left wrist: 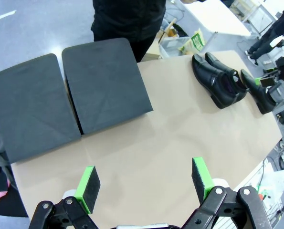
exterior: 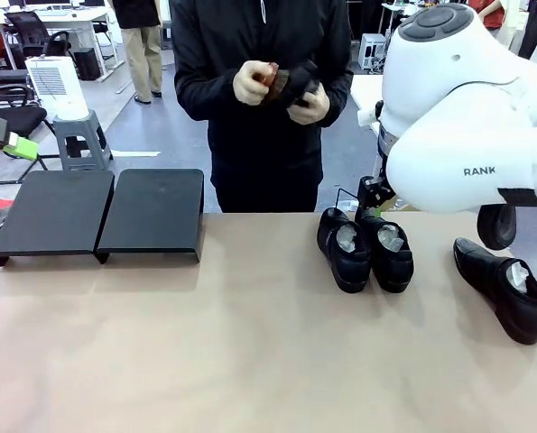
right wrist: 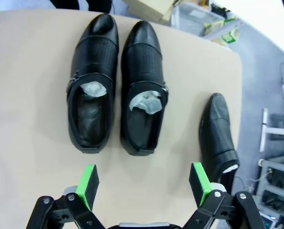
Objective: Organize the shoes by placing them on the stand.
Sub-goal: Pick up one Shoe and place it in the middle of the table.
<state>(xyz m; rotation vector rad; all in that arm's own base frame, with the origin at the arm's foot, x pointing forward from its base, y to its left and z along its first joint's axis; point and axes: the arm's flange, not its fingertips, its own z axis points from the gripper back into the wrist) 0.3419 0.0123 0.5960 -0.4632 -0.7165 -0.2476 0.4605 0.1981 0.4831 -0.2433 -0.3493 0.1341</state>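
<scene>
Hovering the right gripper (right wrist: 144,182), jaws wide and empty, over 2 dress shoes (right wrist: 142,62) at right, likely lining up a grasp; poising the left gripper (left wrist: 145,183), equally wide, near the bare stand (left wrist: 103,81) far left.

It looks like a robotics lab in an open office: white robot arm (exterior: 467,108), office chairs (exterior: 26,32), desks (exterior: 69,14), grey floor (exterior: 151,135).
</scene>
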